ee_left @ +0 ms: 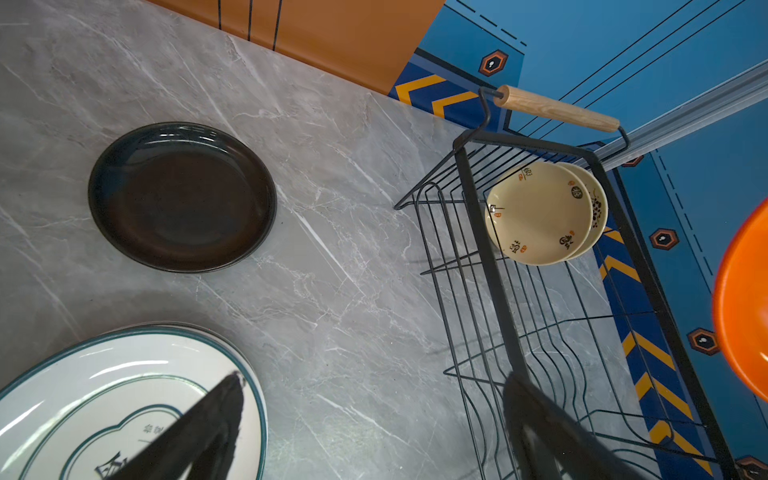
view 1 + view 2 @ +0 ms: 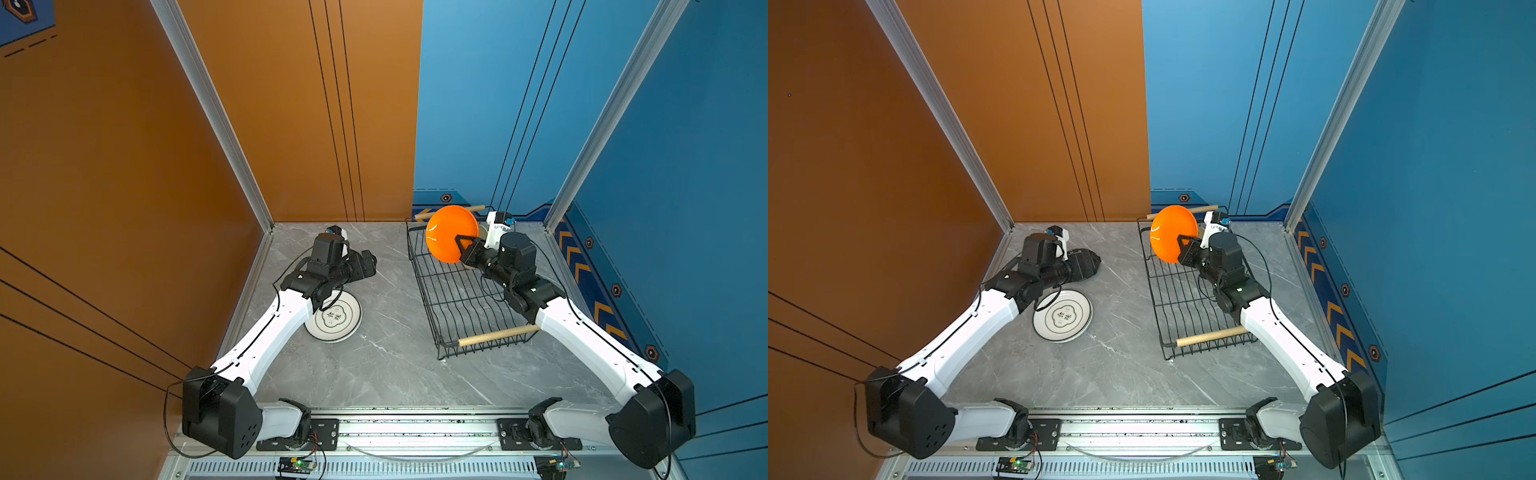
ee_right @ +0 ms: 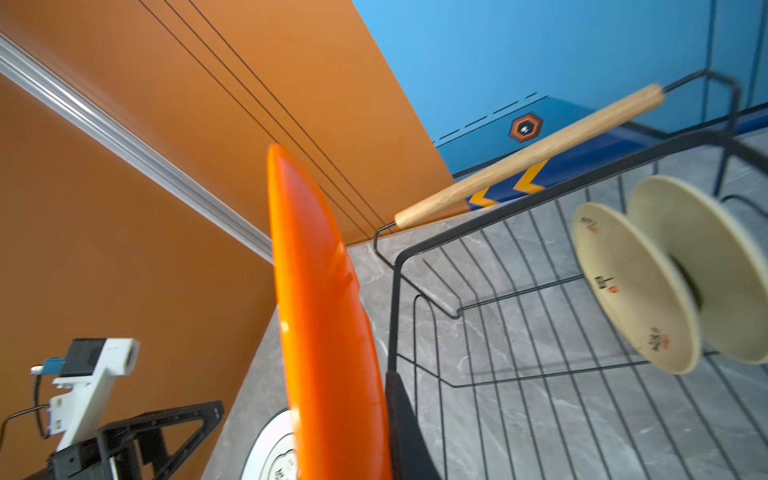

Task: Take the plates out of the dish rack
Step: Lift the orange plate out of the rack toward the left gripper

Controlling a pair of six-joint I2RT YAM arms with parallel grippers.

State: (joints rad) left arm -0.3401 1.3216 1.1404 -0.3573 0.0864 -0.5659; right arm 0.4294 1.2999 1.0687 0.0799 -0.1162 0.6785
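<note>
Pinching the orange plate (image 2: 446, 232) by its rim, the right gripper (image 2: 459, 246) is holding it edge-up, clear above the 12 o'clock end of the dish rack (image 2: 420, 286), which is sitting toward 2 o'clock on the table (image 2: 386, 374). The plate is looking like smooth, glossy plastic: probably light and stiff yet slick, so a deep bite on the rim is suiting it. Two cream plates (image 1: 538, 214) are standing in the black wire slots at that same end; glazed and likely brittle, they are calling for a rim hold from above. The left gripper (image 2: 368, 264) is hovering empty, jaws wide, near 10 o'clock over the grey marbled table, beside a round black plate (image 1: 183, 197) and a dark-rimmed white plate (image 2: 334, 318) lying flat.
</note>
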